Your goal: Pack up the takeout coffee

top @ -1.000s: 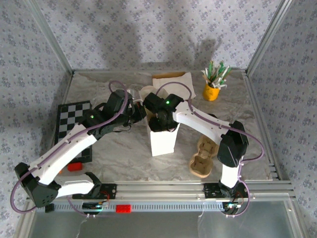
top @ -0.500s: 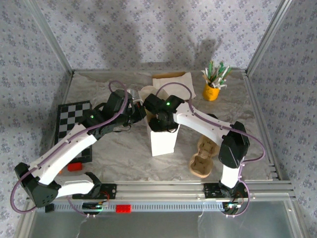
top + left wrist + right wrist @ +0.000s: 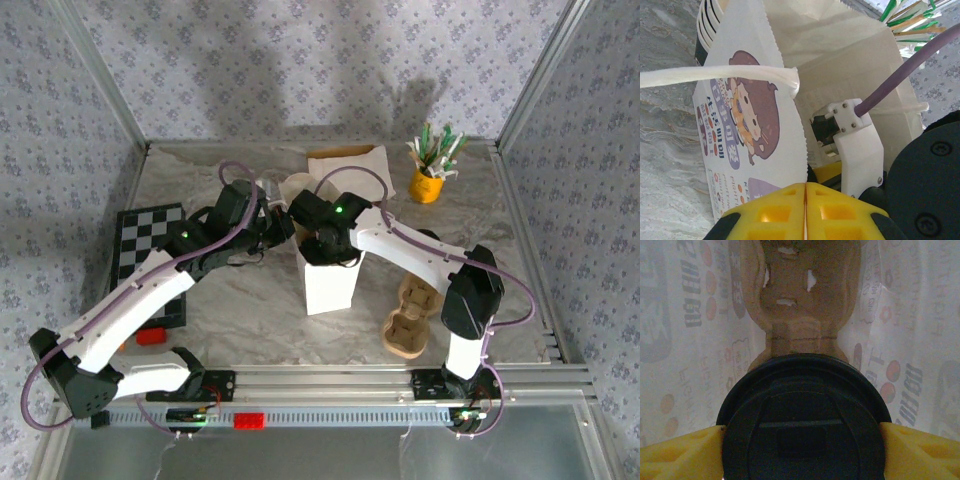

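you're at the release, deep inside the paper bag [image 3: 330, 288]. the right gripper [image 3: 801, 442] is down through the bag's mouth. its yellow fingers [image 3: 682, 452] stand wide, one on each side of the takeout coffee [image 3: 802, 425], whose dark top faces the wrist camera. whether the pads press on it or stand a hair off it, i cannot tell. the cup looks to sit at the near end of a brown pulp carrier [image 3: 799, 310] on the bag's floor, with printed paper walls close on both sides.

the left gripper [image 3: 805, 192] is closed flat on the bag's serrated top edge, below the twisted paper handle [image 3: 715, 76]. that pinch is what holds the mouth open for the other arm.

to do this well, make sure the cup is seated in its well before you let go. a cup perched on the carrier's ridge would likely tip once freed. open the right fingers evenly and only as far as the bag walls allow, so a pad doesn't snag paper and drag the bag. then lift straight up with no sideways drift, because the lid rim sits right by both pads and a nudge could pop it or tilt the coffee. don't loosen the left pinch until the right wrist is clear of the mouth, as the bag is light and may fold or topple. mind the purple cable [image 3: 910, 69] at the bag's rim on the way out.
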You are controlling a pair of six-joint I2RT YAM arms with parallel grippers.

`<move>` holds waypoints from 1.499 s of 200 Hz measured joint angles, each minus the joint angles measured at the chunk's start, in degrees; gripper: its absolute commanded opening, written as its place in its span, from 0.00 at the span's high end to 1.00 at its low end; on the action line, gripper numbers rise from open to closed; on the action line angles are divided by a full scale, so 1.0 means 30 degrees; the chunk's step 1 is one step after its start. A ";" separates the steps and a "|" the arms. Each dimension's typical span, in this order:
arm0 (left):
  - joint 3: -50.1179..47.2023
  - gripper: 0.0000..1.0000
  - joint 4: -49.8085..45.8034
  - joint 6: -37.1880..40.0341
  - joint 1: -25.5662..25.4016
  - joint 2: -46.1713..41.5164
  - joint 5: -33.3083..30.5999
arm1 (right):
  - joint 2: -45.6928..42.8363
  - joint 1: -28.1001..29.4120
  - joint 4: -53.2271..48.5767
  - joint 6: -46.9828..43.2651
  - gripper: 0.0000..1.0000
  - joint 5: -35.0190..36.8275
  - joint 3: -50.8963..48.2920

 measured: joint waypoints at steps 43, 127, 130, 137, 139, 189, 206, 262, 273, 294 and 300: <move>0.0029 0.91 -0.0007 0.0007 0.0007 0.0015 0.0000 | 0.0000 0.0022 -0.0175 0.0080 0.16 0.0117 0.0102; 0.0044 0.89 -0.0029 0.0015 0.0007 0.0168 0.0000 | -0.0007 0.0073 -0.0576 0.0189 0.04 0.0481 0.0430; 0.0051 0.89 -0.0044 0.0015 0.0007 0.0182 0.0000 | -0.0007 0.0073 -0.0583 0.0175 0.03 0.0510 0.0444; 0.0095 0.88 -0.0073 0.0015 0.0007 0.0226 0.0000 | -0.0015 0.0066 -0.0597 0.0211 0.02 0.0554 0.0488; 0.0109 0.88 -0.0080 0.0015 0.0007 0.0233 0.0007 | -0.0015 0.0066 -0.0605 0.0211 0.02 0.0561 0.0488; 0.0277 0.88 -0.0109 0.0080 0.0007 0.0357 0.0000 | -0.0240 0.0066 -0.0729 0.0328 0.00 0.0794 0.0619; 0.0284 0.89 -0.0131 0.0080 0.0007 0.0357 0.0000 | -0.0401 0.0066 -0.0729 0.0372 0.00 0.0831 0.0699; 0.0525 0.90 -0.0270 0.0168 0.0007 0.0525 -0.0007 | -0.0561 0.0022 -0.0962 0.0379 0.00 0.0831 0.1304; 0.0576 0.90 -0.0328 0.0211 0.0007 0.0539 -0.0007 | -0.0590 0.0007 -0.1005 0.0379 0.00 0.0831 0.1406; 0.0678 0.90 -0.0605 0.0219 0.0007 0.0561 -0.0007 | -0.0634 -0.0044 -0.1064 0.0386 0.00 0.0823 0.1552; 0.0729 0.90 -0.0685 0.0226 0.0007 0.0590 -0.0007 | -0.0634 -0.0044 -0.1078 0.0386 0.00 0.0823 0.1610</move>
